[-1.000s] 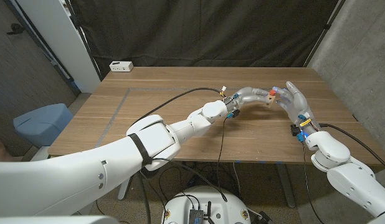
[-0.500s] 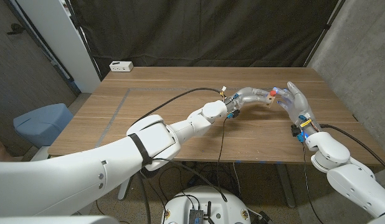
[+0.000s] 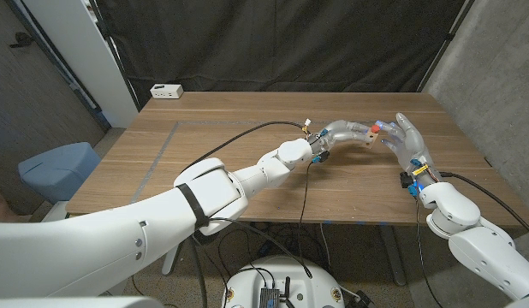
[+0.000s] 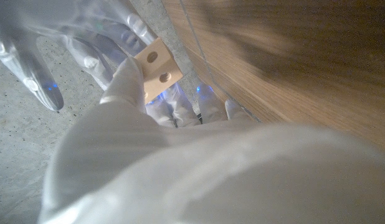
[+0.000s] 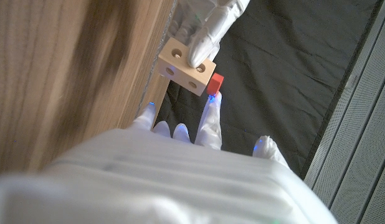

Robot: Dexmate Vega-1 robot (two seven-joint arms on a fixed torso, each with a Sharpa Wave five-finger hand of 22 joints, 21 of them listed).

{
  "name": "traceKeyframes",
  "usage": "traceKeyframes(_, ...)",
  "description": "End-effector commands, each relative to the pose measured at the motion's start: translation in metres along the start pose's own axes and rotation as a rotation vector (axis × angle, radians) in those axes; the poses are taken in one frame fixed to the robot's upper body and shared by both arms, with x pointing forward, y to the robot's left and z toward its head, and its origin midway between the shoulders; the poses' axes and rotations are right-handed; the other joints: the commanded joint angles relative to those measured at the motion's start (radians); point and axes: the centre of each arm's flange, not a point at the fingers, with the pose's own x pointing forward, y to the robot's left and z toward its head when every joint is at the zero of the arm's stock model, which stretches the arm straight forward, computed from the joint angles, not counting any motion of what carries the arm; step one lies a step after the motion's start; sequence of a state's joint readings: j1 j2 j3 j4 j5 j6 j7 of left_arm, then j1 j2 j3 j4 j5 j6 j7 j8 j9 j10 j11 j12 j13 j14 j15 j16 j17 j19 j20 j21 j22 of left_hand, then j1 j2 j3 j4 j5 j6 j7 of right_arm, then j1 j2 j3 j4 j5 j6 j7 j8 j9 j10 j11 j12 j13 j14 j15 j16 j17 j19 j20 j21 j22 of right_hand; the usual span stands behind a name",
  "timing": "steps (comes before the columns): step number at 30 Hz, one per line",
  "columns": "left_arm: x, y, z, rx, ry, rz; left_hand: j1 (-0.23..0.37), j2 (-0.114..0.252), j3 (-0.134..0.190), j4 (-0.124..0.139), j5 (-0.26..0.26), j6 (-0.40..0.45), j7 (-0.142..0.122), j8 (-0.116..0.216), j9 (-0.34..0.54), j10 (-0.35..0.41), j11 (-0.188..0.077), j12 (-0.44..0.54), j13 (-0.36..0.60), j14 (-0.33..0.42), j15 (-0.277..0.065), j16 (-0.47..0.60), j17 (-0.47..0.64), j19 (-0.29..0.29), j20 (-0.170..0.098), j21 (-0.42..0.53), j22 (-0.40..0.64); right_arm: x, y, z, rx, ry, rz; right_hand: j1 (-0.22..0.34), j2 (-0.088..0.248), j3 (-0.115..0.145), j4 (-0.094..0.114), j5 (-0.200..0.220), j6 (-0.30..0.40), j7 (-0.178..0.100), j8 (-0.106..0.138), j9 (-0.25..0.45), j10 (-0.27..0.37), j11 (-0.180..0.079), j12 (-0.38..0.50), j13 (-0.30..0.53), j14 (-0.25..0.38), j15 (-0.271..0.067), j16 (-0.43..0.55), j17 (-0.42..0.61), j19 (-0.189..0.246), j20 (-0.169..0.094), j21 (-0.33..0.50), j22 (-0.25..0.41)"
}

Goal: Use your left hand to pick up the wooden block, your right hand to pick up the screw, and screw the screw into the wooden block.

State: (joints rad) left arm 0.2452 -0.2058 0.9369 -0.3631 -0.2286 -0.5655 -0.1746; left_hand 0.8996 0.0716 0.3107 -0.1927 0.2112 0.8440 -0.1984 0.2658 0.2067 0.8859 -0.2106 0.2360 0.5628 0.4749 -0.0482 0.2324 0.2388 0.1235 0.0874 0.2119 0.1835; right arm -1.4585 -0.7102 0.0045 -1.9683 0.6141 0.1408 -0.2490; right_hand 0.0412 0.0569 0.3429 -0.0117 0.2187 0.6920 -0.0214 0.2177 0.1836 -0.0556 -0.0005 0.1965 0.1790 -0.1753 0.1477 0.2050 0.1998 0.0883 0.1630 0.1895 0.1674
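Note:
The wooden block [image 3: 371, 133], pale with round holes, is held off the table by my left hand [image 3: 346, 133] over the right side. In the right wrist view the left hand's fingers [image 5: 208, 25] grip the block [image 5: 186, 70] from beyond. The screw's red head [image 5: 215, 84] sits against the block's side and touches one fingertip of my right hand [image 5: 199, 124]; the thumb stands apart from it. In the head view the right hand [image 3: 407, 141] stands upright beside the block, fingers spread, with the red head [image 3: 376, 126] at one fingertip. The left wrist view shows the block [image 4: 158, 68] in my left hand [image 4: 118, 118].
A white power strip [image 3: 166, 90] lies at the table's far left corner. Black cables run along both arms over the table [image 3: 230, 120]. The table's right edge is close behind the right hand. A blue chair [image 3: 55, 167] stands off the left side.
The right hand has shifted slightly at the block, and the screw's red head now shows more plainly. The left arm and block stay put.

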Motion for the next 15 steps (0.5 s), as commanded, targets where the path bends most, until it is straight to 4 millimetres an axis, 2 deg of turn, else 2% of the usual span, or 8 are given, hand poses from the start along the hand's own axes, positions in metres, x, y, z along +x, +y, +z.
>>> traceKeyframes(1, 0.0006, 0.0025, -0.0010, -0.003, 0.012, 0.005, -0.019, 0.039, 0.045, 0.042, 0.005, 0.076, 0.030, 0.008, 0.004, 0.010, -0.003, 0.016, 0.005, 0.007, -0.093, 0.000, 0.005, 0.008, 0.001, 0.000, 0.003, -0.0005, -0.0001, 0.0007, -0.005, 0.003, -0.019, 0.002, 0.005, 0.003, -0.002, 0.006, 0.021, 0.002, 0.008, 0.002, 0.011, 0.001, 0.008, 0.001, 0.006, -0.004, 0.008, 0.001, 0.012, 0.003, 0.010, 0.003)
traceKeyframes(15, 0.0031, 0.0050, -0.0021, -0.009, 0.037, 0.009, -0.019, 0.039, 0.045, 0.042, 0.005, 0.080, 0.033, 0.010, 0.004, 0.008, -0.003, 0.015, 0.006, 0.009, -0.093, 0.000, 0.005, 0.008, 0.001, 0.000, 0.003, 0.0015, -0.0005, 0.0007, -0.005, 0.008, -0.028, 0.005, 0.006, 0.004, -0.003, 0.007, 0.047, 0.010, 0.012, 0.002, 0.027, 0.004, 0.009, 0.001, 0.016, -0.004, 0.010, 0.000, 0.020, 0.002, 0.010, 0.003)
